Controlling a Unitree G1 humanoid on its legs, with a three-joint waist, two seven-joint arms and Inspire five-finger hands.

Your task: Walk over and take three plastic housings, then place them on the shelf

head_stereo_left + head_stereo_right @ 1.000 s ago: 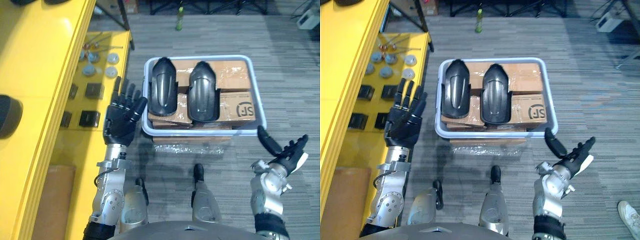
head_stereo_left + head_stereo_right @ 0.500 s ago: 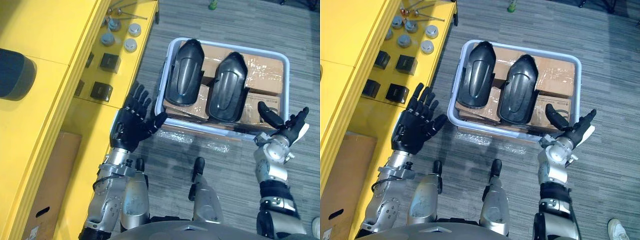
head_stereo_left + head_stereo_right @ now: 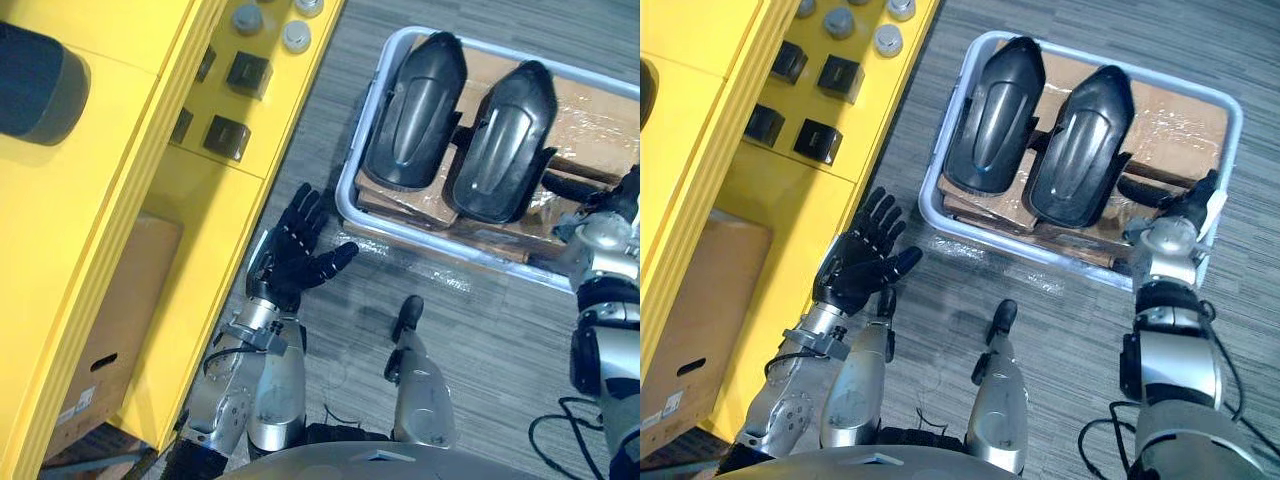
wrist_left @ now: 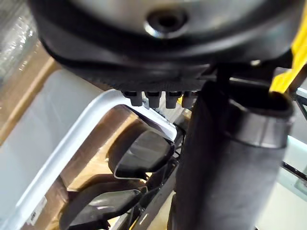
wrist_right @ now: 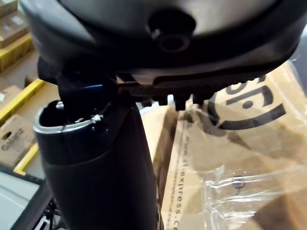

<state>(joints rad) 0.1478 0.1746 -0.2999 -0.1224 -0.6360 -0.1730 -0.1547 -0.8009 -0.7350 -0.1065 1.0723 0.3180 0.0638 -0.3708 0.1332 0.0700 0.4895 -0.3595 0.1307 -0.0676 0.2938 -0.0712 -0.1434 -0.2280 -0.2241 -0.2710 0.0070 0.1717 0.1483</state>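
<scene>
Just beyond the wide-spread, empty fingers [image 3: 878, 212] of the left hand [image 3: 855, 268], 2 black plastic housings [image 3: 995, 115] [image 3: 1080, 145] are lying side by side on cardboard boxes [image 3: 1170, 110] in a pale bin [image 3: 1040, 254]. Over the bin's right side, the right hand [image 3: 1180, 215] is hanging beside them, fingers straight, gripping nothing.

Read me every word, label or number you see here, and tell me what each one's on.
Brown cardboard box wrapped in clear film: a big dark logo, cut off by the right robot hand, not readable whole.
Same box, a small line of print along its edge: blurred, unreadable.
Plain cardboard box under the yellow shelf: a white label, too small to read.
</scene>
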